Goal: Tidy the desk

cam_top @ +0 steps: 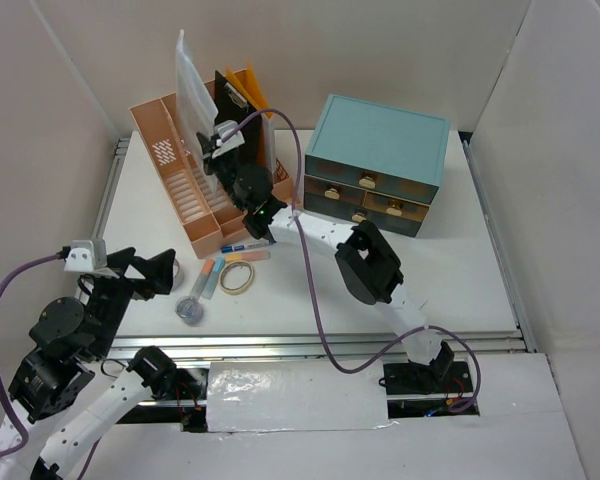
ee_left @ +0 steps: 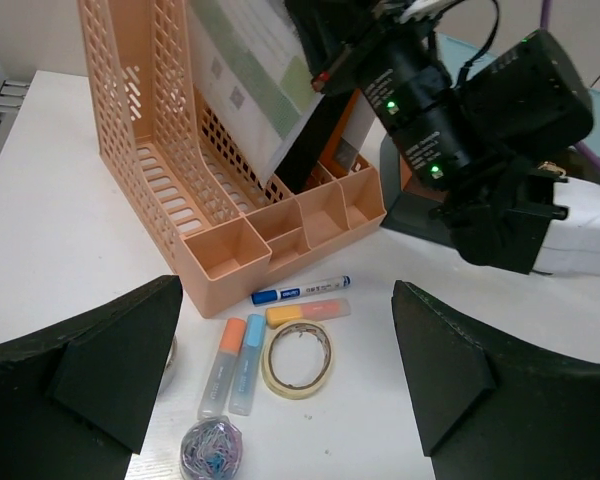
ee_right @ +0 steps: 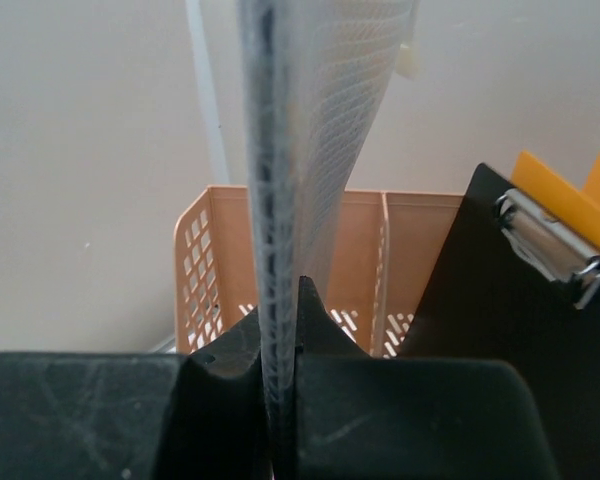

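The white desk [cam_top: 460,285] carries a pink slotted file organizer [cam_top: 185,185] at the back left. My right gripper [cam_top: 220,140] reaches over the organizer and is shut on the near upright edge of a clear mesh document pouch [cam_top: 194,85], which stands upright above the slots. In the right wrist view the jaws pinch the pouch [ee_right: 305,140] over the organizer [ee_right: 230,250]. My left gripper [cam_top: 163,270] is open and empty, high at the front left. In its wrist view a blue-capped marker [ee_left: 300,291], a tape ring [ee_left: 298,358], two highlighters [ee_left: 235,365] and a tub of paper clips [ee_left: 212,450] lie between its fingers [ee_left: 100,375].
A teal drawer cabinet [cam_top: 375,165] stands at the back right. A black clipboard [ee_right: 500,300] and an orange folder [ee_right: 570,190] stand in the organizer right of the pouch. An orange-capped highlighter [ee_left: 308,312] lies by the marker. White panel walls enclose the desk.
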